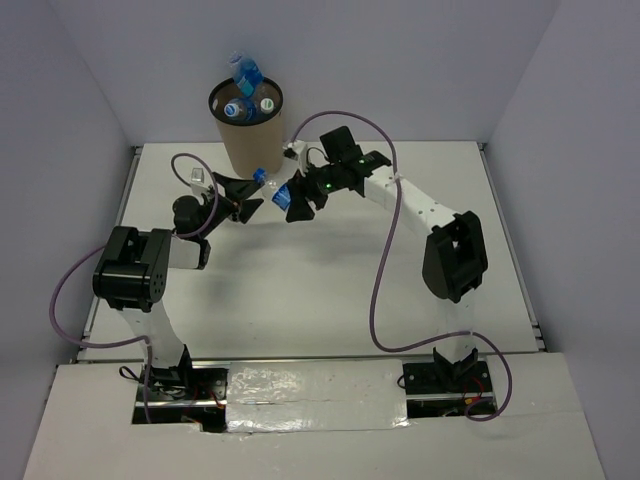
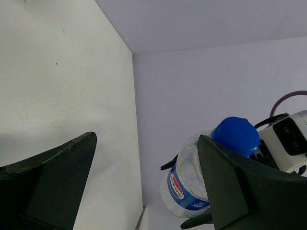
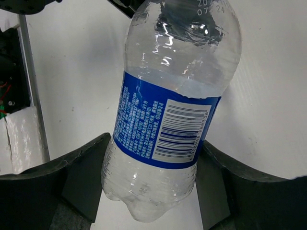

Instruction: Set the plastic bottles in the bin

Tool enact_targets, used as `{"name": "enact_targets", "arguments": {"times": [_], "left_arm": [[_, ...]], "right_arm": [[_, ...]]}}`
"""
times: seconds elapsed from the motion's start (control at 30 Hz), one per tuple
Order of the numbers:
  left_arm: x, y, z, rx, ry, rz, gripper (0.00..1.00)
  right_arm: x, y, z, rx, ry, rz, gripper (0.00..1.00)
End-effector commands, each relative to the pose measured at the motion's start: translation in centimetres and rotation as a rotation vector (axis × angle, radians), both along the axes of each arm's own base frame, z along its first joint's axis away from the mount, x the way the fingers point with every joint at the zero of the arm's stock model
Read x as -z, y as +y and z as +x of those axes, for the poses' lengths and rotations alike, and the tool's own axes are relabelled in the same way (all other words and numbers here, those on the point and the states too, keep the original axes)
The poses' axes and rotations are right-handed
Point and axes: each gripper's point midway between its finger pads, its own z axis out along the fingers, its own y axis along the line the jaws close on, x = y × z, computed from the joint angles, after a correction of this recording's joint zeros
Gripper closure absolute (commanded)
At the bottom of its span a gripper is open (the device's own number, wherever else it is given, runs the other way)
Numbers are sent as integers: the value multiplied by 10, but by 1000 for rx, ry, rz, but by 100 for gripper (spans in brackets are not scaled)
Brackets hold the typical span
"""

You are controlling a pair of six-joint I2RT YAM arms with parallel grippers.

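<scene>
The tan bin (image 1: 243, 138) with a black rim stands at the table's back, and several plastic bottles (image 1: 246, 76) stick out of its top. My right gripper (image 1: 297, 198) is shut on the lower body of a clear blue-labelled bottle (image 3: 168, 96), held off the table just in front of the bin. Its blue cap (image 1: 259, 176) points left toward my left gripper (image 1: 243, 196). My left gripper (image 2: 146, 143) is open and empty. In its view the bottle (image 2: 192, 179) and cap (image 2: 235, 135) show beyond its right finger (image 2: 230, 182), outside the jaws.
White walls enclose the table on three sides. The bin stands close behind both grippers. Purple cables (image 1: 385, 260) loop over the table by each arm. The table's front edge has taped white foam (image 1: 300, 385).
</scene>
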Motion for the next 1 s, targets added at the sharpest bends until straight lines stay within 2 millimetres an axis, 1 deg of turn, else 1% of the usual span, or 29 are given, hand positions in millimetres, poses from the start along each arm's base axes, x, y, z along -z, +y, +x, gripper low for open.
{"name": "enact_targets", "arguments": {"times": [0.0,0.03,0.07,0.1,0.17,0.23,0.27,0.3,0.33,0.4,0.43,0.47,0.5,0.6,0.73,0.77,0.83,0.9,0.97], "left_arm": [[-80,-7,-18,39,-376,-19,1],[-77,-6,-18,30,-376,-2,1],[-82,-6,-19,23,-391,6,1],[-83,-5,-19,12,-394,15,1],[-87,-9,-19,14,-406,44,1],[-92,-17,-18,26,-430,67,1],[-90,-20,-17,33,-418,73,1],[-91,-24,-16,41,-427,78,1],[-95,-31,-15,55,-437,77,0],[-95,-39,-14,72,-440,85,1],[-99,-46,-13,87,-451,87,1],[-97,-50,-11,91,-446,93,0],[-96,-56,-9,98,-444,106,1],[-93,-65,-4,103,-430,133,1],[-89,-67,4,88,-411,167,3],[-88,-68,5,85,-419,187,9],[-83,-70,10,83,-383,224,10],[-79,-70,16,57,-374,277,9],[-79,-71,16,57,-367,292,9]], "right_arm": [[-22,-6,18,43,-40,61,92],[-24,-12,25,69,-42,65,92],[-28,-16,29,88,-39,75,92],[-31,-18,34,104,-46,83,92],[-33,-27,44,138,-47,86,92],[-33,-28,48,150,-52,78,92],[-28,-27,49,151,-42,74,92],[-27,-25,50,151,-37,75,92],[-22,-23,50,152,-17,73,91],[-23,-18,50,141,-4,79,91],[-17,-16,51,138,7,75,91],[-18,-13,50,130,7,76,91],[-20,-11,50,122,1,81,91],[-26,-5,45,90,-16,94,91],[-33,-3,36,51,-27,106,87],[-34,-4,35,46,-32,105,87],[-42,-5,34,42,-62,111,87],[-45,-7,32,41,-72,113,86],[-49,-7,29,32,-69,121,86]]}}
